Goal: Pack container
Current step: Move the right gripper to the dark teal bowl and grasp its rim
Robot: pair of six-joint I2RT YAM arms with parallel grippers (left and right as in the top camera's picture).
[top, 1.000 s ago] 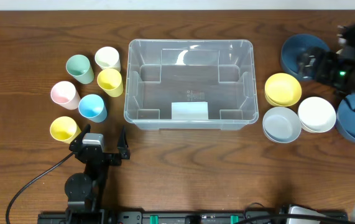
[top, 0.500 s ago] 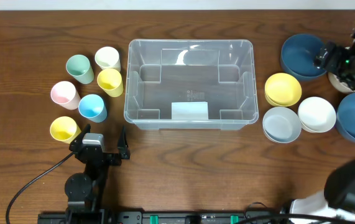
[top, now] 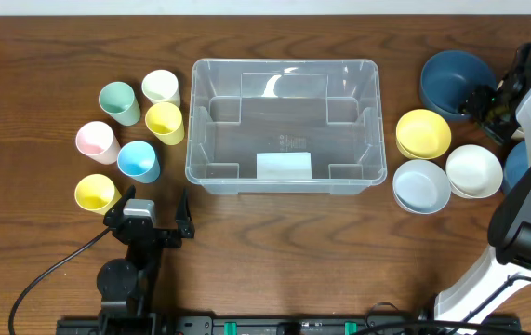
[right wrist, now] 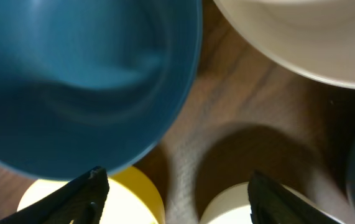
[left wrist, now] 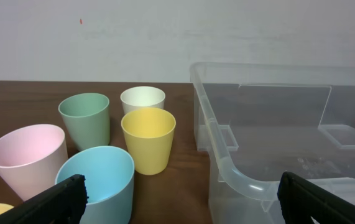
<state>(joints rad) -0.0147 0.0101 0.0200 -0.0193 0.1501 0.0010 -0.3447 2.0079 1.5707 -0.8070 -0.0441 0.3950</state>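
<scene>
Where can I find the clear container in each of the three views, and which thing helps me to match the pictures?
Overhead: the container lies in the upper centre of the picture.
Left wrist: the container fills the right half, seen from the side.
Right wrist: only a sliver of its edge shows, in the lower left corner.
Shared landmark: the yellow cup stands by the container's left wall in the overhead view, and at centre-left in the left wrist view.

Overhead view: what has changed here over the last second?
The right gripper moved down to the dark blue bowl's right rim, while its arm swung further into view along the table's right edge. It holds nothing, and its jaws stand apart. The container, cups, other bowls and open left gripper stayed put.
</scene>
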